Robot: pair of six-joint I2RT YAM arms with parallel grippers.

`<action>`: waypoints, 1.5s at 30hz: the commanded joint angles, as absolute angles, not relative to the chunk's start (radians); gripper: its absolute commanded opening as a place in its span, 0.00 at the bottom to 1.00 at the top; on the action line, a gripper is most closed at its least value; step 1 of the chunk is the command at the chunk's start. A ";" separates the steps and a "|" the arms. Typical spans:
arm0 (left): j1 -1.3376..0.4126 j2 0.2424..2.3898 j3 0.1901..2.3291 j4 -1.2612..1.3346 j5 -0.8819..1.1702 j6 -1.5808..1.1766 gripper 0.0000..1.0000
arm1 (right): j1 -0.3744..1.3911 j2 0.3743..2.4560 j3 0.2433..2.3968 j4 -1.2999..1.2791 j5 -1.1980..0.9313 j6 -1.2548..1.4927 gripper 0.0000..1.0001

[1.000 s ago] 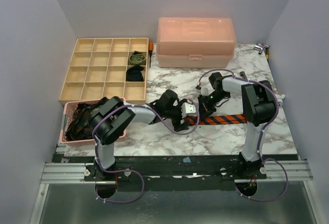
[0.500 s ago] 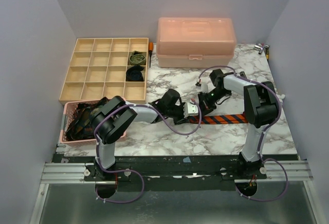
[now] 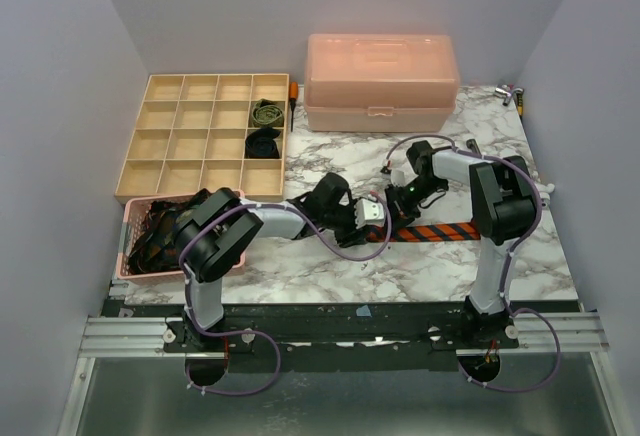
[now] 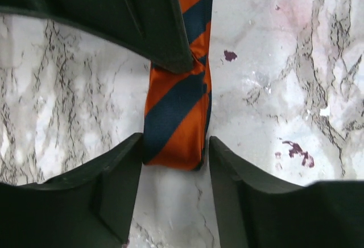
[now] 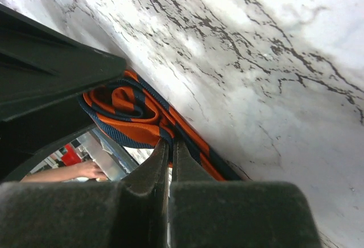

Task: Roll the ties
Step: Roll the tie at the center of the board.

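Observation:
The orange-and-navy striped tie [image 3: 440, 231] lies flat on the marble table, its left end rolled up. In the left wrist view the roll [image 4: 176, 123] sits between the fingers of my left gripper [image 4: 175, 168], which is open and straddles it. My right gripper [image 5: 171, 145] is shut on the tie's layers beside the coiled roll [image 5: 122, 111]. In the top view both grippers meet at the roll, left [image 3: 368, 220] and right [image 3: 400, 202]. A rolled olive tie [image 3: 266, 113] and a rolled black tie [image 3: 263, 143] sit in the wooden tray.
The wooden compartment tray [image 3: 180, 156] stands at the back left. A pink basket [image 3: 130, 256] holding dark ties [image 3: 160, 231] is at the front left. A pink lidded box [image 3: 382, 81] is at the back. Small tools [image 3: 514, 96] lie at the back right corner.
The right arm's elbow swung slightly outward and came back. Both grippers stayed at the tie's rolled end.

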State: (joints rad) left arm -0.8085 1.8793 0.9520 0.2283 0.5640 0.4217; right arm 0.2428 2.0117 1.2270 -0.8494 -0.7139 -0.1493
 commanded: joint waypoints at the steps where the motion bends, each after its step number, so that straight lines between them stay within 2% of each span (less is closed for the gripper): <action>1: -0.792 1.837 0.881 0.227 0.550 0.431 0.55 | 0.245 2.077 1.201 -0.780 -0.565 -0.164 0.00; 4: -0.780 1.841 0.861 0.262 0.581 0.437 0.61 | 0.245 2.083 1.195 -0.771 -0.539 -0.167 0.00; 8: -0.780 1.871 0.869 0.296 0.618 0.439 0.62 | 0.247 2.087 1.179 -0.758 -0.517 -0.167 0.00; 11: -0.784 1.891 0.901 0.300 0.648 0.430 0.57 | 0.251 2.093 1.169 -0.749 -0.507 -0.166 0.00; 16: -0.789 1.835 0.906 0.310 0.728 0.418 0.39 | 0.253 2.116 1.172 -0.737 -0.500 -0.167 0.00; 19: -0.800 1.801 0.920 0.311 0.757 0.376 0.34 | 0.257 2.127 1.181 -0.735 -0.510 -0.162 0.00; 30: -0.845 1.932 1.049 0.305 0.710 0.249 0.36 | 0.264 2.112 1.175 -0.730 -0.553 -0.152 0.00; 36: -0.847 1.994 1.029 0.292 0.645 0.285 0.40 | 0.264 2.117 1.173 -0.726 -0.566 -0.142 0.00; 43: -0.848 2.033 1.025 0.259 0.569 0.340 0.40 | 0.265 2.125 1.177 -0.719 -0.587 -0.132 0.00; 45: -0.849 2.041 1.033 0.240 0.546 0.356 0.37 | 0.264 2.124 1.179 -0.722 -0.595 -0.132 0.00</action>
State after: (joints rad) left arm -0.8295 1.9450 1.0401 0.3149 0.6735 0.2924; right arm 0.2405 2.0434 1.2217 -0.8528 -0.7494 -0.0814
